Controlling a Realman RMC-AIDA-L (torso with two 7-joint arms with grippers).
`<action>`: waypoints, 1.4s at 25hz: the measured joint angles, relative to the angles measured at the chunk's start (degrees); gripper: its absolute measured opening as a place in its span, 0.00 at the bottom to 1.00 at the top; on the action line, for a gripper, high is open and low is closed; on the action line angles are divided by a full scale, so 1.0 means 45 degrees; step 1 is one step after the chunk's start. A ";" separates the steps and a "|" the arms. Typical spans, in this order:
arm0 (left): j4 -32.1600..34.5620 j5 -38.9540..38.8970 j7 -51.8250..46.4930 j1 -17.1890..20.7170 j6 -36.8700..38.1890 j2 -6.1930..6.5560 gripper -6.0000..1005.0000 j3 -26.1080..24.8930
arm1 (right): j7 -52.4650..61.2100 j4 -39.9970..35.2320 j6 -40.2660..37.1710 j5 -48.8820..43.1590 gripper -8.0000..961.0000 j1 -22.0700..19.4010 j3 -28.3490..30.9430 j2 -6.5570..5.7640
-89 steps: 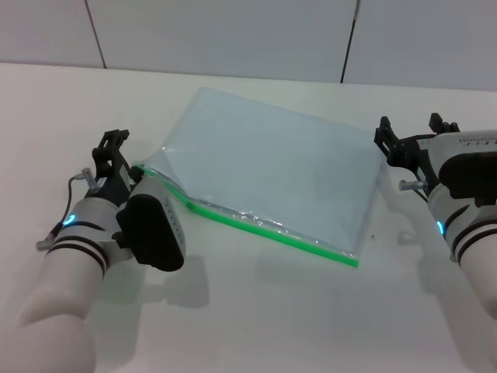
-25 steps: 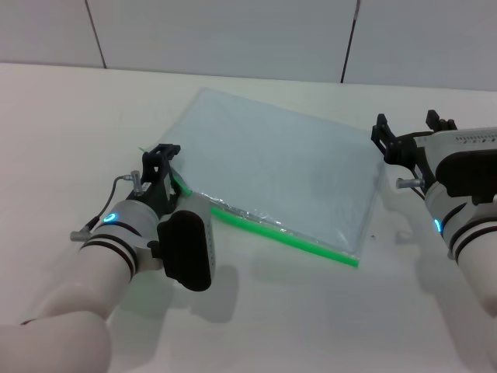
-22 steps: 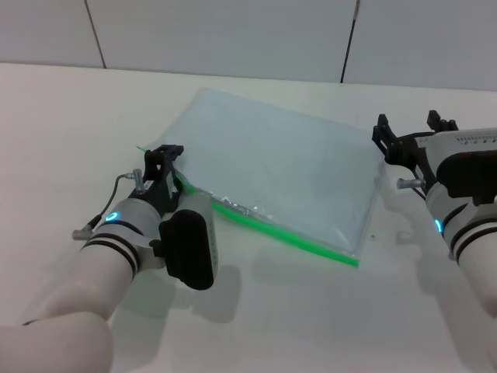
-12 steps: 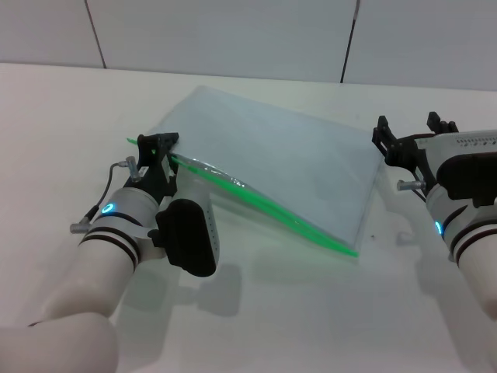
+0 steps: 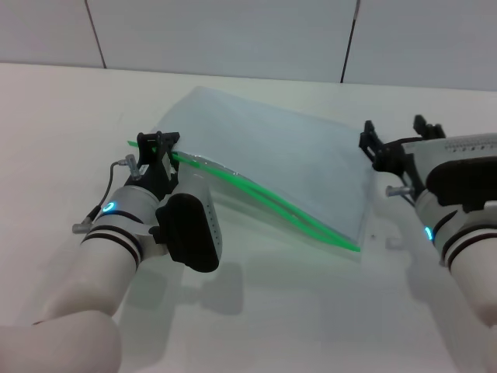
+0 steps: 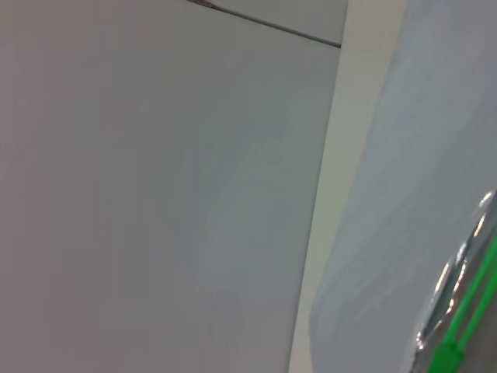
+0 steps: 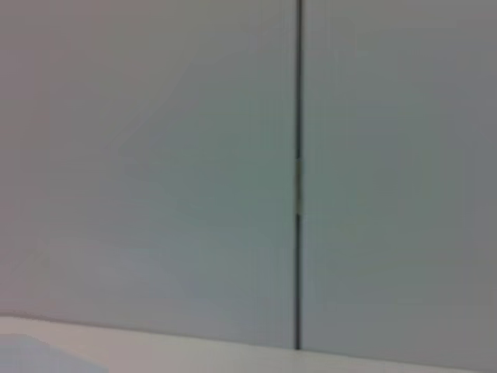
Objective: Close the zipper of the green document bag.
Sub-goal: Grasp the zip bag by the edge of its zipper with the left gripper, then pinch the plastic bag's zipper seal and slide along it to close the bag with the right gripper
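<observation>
The green document bag [image 5: 287, 155] lies slanted on the white table, a pale translucent pouch. Its bright green zipper [image 5: 326, 234] runs along the near long edge and shows as two slightly parted green lines. My left gripper [image 5: 158, 141] is shut on the zipper's left end and holds that corner raised off the table. In the left wrist view the bag [image 6: 388, 202] and a piece of the zipper [image 6: 466, 315] show close up. My right gripper [image 5: 394, 132] is open beside the bag's right short edge, and holds nothing.
The white table [image 5: 295, 318] stretches around the bag, with bare surface in front of it. A grey panelled wall [image 5: 233, 35] runs behind; its dark seam [image 7: 298, 171] crosses the right wrist view.
My left gripper slid along the green edge, then rose, lifting that end of the bag. The right gripper moved left to the bag's right edge.
</observation>
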 joint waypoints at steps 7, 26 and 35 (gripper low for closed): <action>0.0126 0.0114 -0.0502 0.0032 -0.0613 0.0036 0.06 0.0082 | 0.0000 -0.0734 -0.0021 -0.1400 0.85 -0.0122 -0.0980 -0.0054; 0.0324 0.1928 -0.0756 0.0310 -0.1514 0.0026 0.06 0.0106 | -0.0001 -0.1768 -0.0678 -0.4843 0.85 -0.0216 -0.1766 -0.0124; 0.0339 0.2803 -0.0713 0.0383 -0.1557 0.0007 0.06 0.0124 | -0.0001 -0.1853 -0.0953 -0.5489 0.83 -0.0106 -0.1984 -0.0125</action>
